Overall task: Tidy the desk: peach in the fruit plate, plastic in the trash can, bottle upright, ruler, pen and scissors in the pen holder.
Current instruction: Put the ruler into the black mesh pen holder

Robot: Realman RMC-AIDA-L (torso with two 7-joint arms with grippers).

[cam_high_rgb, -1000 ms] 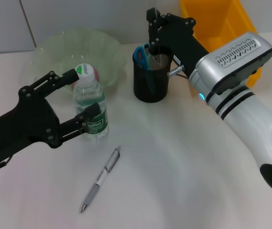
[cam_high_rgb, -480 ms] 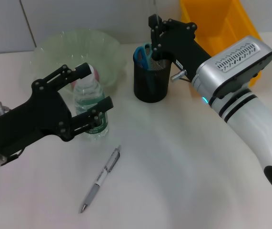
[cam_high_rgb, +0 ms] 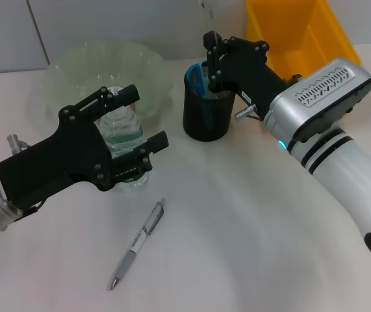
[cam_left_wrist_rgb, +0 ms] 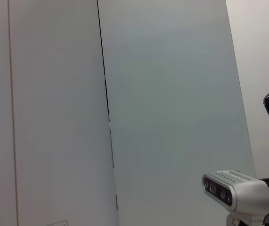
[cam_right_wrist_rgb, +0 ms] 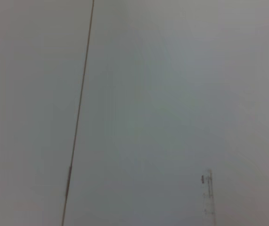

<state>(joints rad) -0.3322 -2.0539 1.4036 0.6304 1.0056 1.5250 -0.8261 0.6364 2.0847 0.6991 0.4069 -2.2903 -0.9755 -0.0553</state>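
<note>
White counter (cam_high_rgb: 237, 247), grey panelled wall behind; bottle, pen and holder steps in hand.
Left claw (cam_high_rgb: 136, 120) stands spread above the upright clear plastic water bottle (cam_high_rgb: 123, 140), not clamping it, at nine o'clock of the black mesh pen holder (cam_high_rgb: 206, 107). Right claw (cam_high_rgb: 212, 55) hangs over the holder, which contains blue-handled scissors (cam_high_rgb: 193, 75); its fingers are nearly closed, on the clear ruler. Silver click pen (cam_high_rgb: 138, 242) lies at six o'clock of the bottle. Judgement: bottle is set; next move requires releasing the ruler into the holder.
</note>
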